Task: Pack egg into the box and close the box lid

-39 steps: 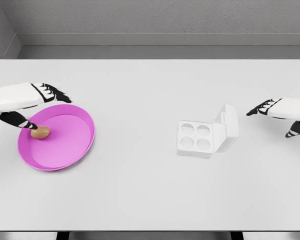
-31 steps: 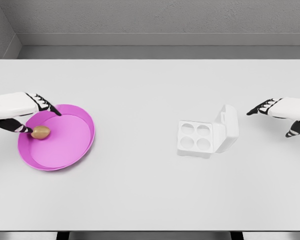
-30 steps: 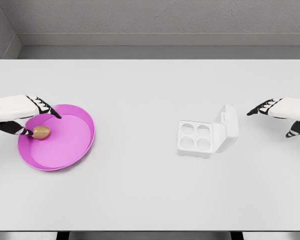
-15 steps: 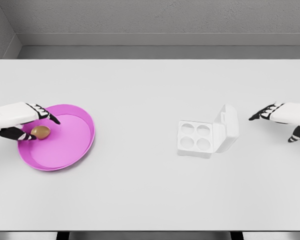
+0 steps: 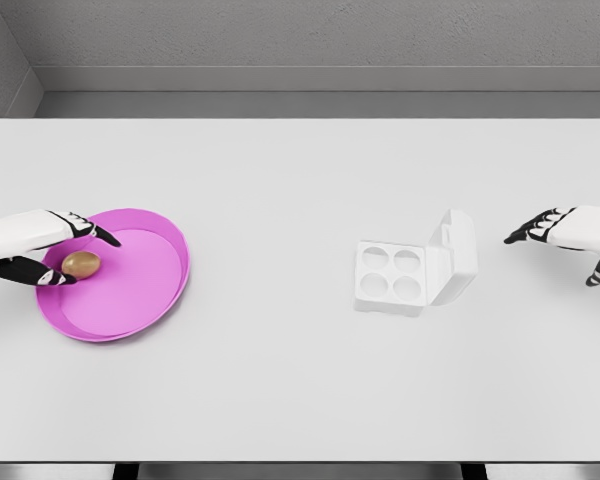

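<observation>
Head view looks down on a wide white counter [image 5: 280, 390], bare across its near half. Farther back on the left sits a round magenta plastic plate [image 5: 130, 290] with a raised rim, and a small brown egg [image 5: 80, 264] lies inside it near the left edge. The left hand [image 5: 42, 250] reaches in from the left edge at the plate's rim, its black-tipped fingers [image 5: 98, 236] spread apart on either side of the egg — the thumb passing just in front of it, the other fingers over the rim behind it. Whether any fingertip touches the egg cannot be told; the hand is not clenched around it.

Right of center stands a small white egg box [image 5: 392, 277] with 4 round wells in a 2-by-2 grid, all 4 vacant. Its hinged white lid [image 5: 457, 256] stands raised on the right side, tilted back and away from the wells.

Well apart to the right of the box, the right hand [image 5: 570, 240] shows at the picture's right edge — fingers extended toward the box, relaxed and holding nothing, thumb hanging below.
</observation>
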`<move>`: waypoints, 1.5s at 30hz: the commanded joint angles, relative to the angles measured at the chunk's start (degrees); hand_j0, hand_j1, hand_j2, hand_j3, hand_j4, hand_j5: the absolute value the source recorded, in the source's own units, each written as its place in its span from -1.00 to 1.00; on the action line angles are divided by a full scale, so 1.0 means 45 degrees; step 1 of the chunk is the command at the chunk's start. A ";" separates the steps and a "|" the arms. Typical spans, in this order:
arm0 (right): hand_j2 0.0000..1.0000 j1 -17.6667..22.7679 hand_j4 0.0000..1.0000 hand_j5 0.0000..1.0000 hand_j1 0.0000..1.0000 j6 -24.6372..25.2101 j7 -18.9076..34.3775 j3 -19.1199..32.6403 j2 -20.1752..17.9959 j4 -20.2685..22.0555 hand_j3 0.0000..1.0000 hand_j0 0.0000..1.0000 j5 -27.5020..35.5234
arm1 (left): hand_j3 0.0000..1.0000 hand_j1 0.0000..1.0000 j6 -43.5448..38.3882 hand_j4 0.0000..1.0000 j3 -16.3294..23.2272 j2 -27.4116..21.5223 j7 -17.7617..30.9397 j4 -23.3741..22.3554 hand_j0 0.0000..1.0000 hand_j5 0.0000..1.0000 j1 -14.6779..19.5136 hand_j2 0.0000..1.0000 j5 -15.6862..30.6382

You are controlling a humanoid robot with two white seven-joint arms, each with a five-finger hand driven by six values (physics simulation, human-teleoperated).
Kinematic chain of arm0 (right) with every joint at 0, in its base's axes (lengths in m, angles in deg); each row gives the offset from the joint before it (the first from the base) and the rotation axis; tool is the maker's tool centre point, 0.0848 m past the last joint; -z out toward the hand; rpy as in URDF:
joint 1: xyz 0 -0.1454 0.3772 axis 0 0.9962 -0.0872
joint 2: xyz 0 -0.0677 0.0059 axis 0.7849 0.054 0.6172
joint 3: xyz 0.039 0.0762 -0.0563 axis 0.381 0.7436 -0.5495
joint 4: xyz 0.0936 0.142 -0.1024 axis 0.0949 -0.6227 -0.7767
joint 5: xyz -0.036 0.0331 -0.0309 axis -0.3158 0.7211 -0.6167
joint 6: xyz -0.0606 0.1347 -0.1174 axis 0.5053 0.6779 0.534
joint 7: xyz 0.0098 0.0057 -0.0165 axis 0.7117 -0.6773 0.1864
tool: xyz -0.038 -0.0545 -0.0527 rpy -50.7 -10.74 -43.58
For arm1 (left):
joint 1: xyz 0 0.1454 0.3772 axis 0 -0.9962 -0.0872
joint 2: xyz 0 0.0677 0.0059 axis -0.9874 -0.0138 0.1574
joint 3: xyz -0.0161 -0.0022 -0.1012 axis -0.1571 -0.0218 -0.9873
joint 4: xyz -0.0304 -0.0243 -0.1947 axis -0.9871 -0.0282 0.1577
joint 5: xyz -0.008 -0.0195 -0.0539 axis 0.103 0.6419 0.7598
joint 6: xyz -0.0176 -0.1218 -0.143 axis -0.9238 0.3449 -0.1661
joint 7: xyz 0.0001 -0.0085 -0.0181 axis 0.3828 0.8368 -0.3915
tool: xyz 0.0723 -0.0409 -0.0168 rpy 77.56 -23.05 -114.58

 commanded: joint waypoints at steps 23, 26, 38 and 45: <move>1.00 -0.0078 1.00 1.00 1.00 0.0028 0.0013 0.0071 0.0001 0.0006 1.00 1.00 0.0059 | 0.58 0.58 -0.0030 0.58 -0.0009 0.0479 -0.0004 -0.0905 0.58 0.58 -0.0059 0.58 0.0216; 1.00 -0.0078 1.00 1.00 1.00 0.0028 0.0013 0.0071 0.0001 0.0006 1.00 1.00 0.0059 | 0.58 0.58 -0.0030 0.58 -0.0009 0.0576 -0.0024 -0.1139 0.58 0.58 -0.0059 0.58 0.0216; 1.00 -0.0097 1.00 1.00 1.00 0.0028 0.0091 0.0071 0.0021 -0.0052 1.00 1.00 0.0079 | 0.58 0.58 -0.0030 0.58 -0.0009 0.0693 -0.0004 -0.1335 0.58 0.58 -0.0059 0.58 0.0216; 1.00 -0.0059 1.00 1.00 1.00 0.0028 0.0091 0.0071 0.0040 -0.0052 1.00 1.00 0.0078 | 0.59 0.59 -0.0030 0.59 -0.0009 0.0693 -0.0024 -0.1706 0.59 0.59 -0.0117 0.59 0.0216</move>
